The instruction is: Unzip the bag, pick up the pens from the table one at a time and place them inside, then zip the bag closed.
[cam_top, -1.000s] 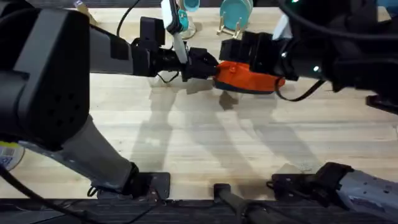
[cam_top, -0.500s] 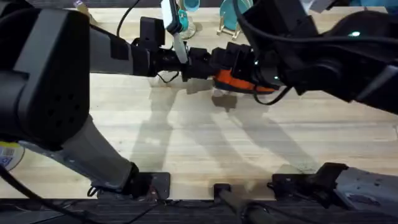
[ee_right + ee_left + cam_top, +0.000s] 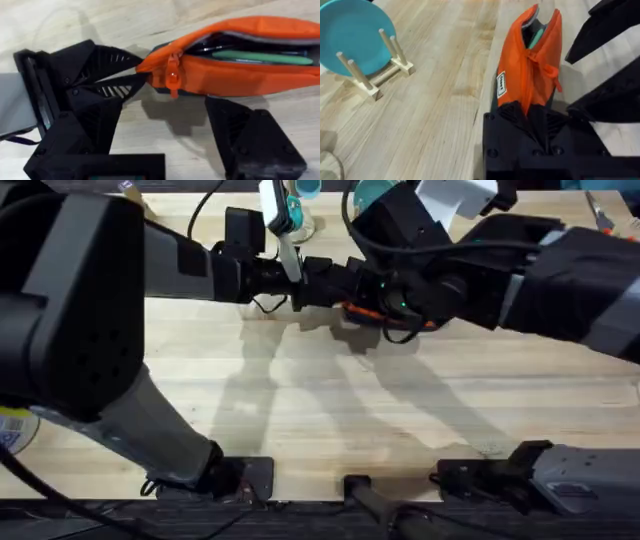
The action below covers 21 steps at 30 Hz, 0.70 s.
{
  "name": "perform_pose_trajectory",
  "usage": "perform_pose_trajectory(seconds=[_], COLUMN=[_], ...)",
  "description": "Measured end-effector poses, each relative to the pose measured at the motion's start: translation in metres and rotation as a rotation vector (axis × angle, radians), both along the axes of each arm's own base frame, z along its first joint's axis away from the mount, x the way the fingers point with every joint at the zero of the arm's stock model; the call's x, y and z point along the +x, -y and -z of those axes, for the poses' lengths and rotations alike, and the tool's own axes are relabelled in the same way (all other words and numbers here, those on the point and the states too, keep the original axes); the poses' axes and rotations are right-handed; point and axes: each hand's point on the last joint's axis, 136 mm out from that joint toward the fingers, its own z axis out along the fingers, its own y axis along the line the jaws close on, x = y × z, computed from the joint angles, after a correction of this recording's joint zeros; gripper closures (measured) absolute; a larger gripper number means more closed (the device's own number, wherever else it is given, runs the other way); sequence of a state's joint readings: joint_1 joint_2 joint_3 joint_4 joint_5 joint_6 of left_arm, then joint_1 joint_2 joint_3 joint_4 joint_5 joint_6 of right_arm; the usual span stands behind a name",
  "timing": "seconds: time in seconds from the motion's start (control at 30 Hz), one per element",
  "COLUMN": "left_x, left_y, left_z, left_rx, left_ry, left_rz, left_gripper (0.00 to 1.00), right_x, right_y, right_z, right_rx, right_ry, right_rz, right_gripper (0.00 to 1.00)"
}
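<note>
One bag: orange bag [image 3: 240,65] lies on the table [image 3: 330,410] at 2 o'clock from the table's middle, zip open, mouth gaping.
Contents: green pen [image 3: 260,56] lies inside against the dark lining; a dark pen beside it, hard to make out.
Zip pull: orange tab [image 3: 172,80] hangs at the bag's end nearest the left gripper.
Left gripper [image 3: 135,75]: clenched on that end of the bag.
Right gripper [image 3: 385,305]: over the bag, fingers apart, grasping nothing.
Beyond: teal plate [image 3: 350,37] upright in a wooden rack [image 3: 375,75], near the bag.
</note>
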<state>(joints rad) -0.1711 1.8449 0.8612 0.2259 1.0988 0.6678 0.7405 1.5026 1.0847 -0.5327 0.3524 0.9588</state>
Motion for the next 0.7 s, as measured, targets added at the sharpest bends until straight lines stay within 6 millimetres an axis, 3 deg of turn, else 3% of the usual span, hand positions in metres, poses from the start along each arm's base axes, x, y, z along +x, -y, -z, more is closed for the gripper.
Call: perform_pose_trajectory(seconds=[0.23, 0.47, 0.7], left_x=[-0.001, -0.001, -0.001], left_y=[0.0, 0.0, 0.0], left_z=[0.0, 0.0, 0.0], left_rx=[-0.003, -0.002, -0.002], left_ry=[-0.003, -0.004, -0.003], left_rz=[0.002, 0.002, 0.002], left_gripper=[0.96, 0.96, 0.96], right_x=[0.011, 0.018, 0.019], right_y=[0.014, 0.026, 0.028], right_z=[0.011, 0.012, 0.012], right_rx=[-0.014, -0.015, -0.013], right_ry=[-0.019, -0.022, -0.021], right_rz=[0.051, 0.089, 0.096], right_gripper=[0.011, 0.104, 0.347])
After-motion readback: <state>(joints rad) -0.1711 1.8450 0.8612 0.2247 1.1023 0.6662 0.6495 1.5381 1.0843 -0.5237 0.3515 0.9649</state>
